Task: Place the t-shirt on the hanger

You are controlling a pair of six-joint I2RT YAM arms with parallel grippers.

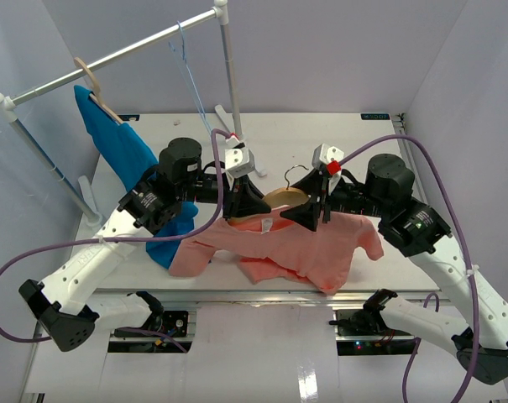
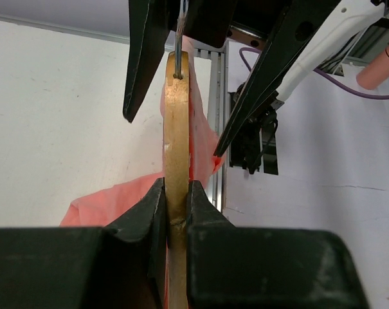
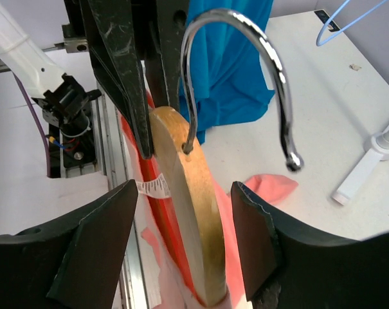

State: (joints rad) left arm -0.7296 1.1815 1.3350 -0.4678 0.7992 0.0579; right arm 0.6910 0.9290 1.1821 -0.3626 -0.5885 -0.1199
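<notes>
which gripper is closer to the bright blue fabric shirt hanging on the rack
Left. The left gripper is to the right of the bright blue fabric shirt; the right gripper is farther right, on the far side of the light wooden hanger.

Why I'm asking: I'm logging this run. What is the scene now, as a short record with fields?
left hand: shut on the hanger, gripping its wooden body
right hand: open, fingers straddling the hanger near its hook, clear of the wood
t-shirt: fabric bunched against the hanger, rest hanging down above the table
blue shirt: hanging from the rail, at left
</notes>
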